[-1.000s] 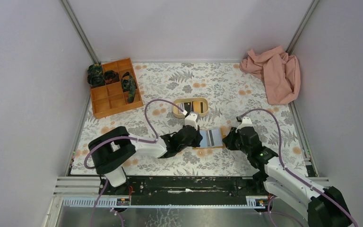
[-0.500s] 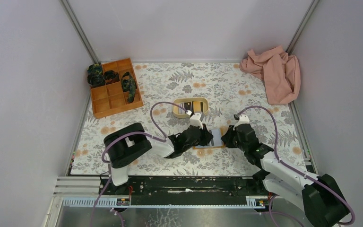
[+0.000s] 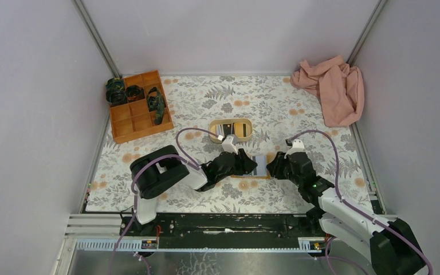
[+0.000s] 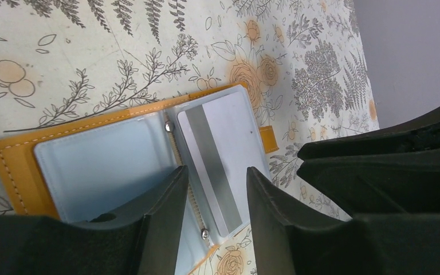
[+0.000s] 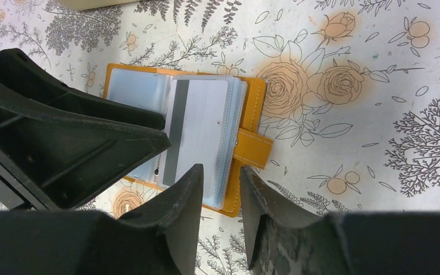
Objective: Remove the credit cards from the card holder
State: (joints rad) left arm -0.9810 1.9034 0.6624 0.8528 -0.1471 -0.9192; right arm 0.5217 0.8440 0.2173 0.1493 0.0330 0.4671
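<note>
The orange-tan card holder (image 3: 260,167) lies open on the floral table, its light blue sleeves (image 4: 100,163) facing up. A pale credit card with a grey stripe (image 4: 224,143) sits in the top sleeve on the snap-tab side. My left gripper (image 4: 215,183) is open, its fingers standing over the spine and the card's striped edge with nothing between them. From the opposite side, my right gripper (image 5: 222,179) is open over the outer edge of the sleeve stack (image 5: 229,143), next to the snap tab (image 5: 253,148). In the top view the left gripper (image 3: 252,164) and the right gripper (image 3: 270,166) almost meet over the holder.
A beige oval tray (image 3: 213,132) stands just behind the holder. An orange compartment box (image 3: 127,129) with dark items is at the back left. A pink cloth (image 3: 332,89) lies at the back right. Walls close in both sides.
Both grippers have opened. The left arm has pushed further right, so its fingers now cover more of the open holder. The right gripper has stayed at the holder's tab side.
</note>
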